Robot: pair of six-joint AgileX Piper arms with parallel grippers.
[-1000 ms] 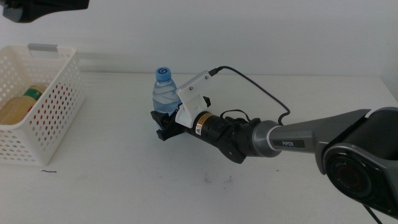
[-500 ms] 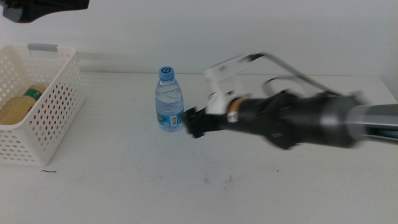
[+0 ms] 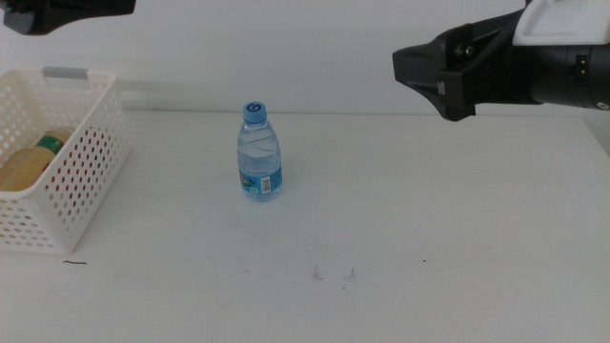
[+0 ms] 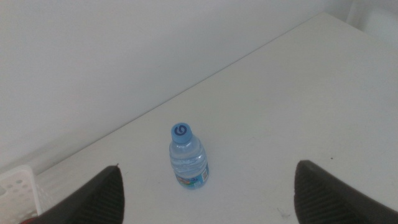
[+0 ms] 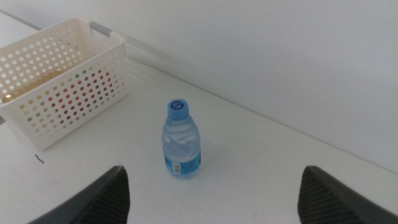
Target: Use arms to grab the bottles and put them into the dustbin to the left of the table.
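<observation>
Water bottle stands alone and upright on the table; neither gripper holds anything.

The small clear bottle, blue cap up, rests near the far edge of the white tabletop, left of centre and clear of both arms. The right gripper is raised high at the far right, well apart from the bottle, its jaws spread wide and empty, as the right wrist view confirms. The left gripper is raised high, out of the middle view; its jaws are likewise parted with nothing between them. The white perforated dustbin stands at the table's left edge, well left of the bottle, and contains a yellow bottle lying inside it.
</observation>
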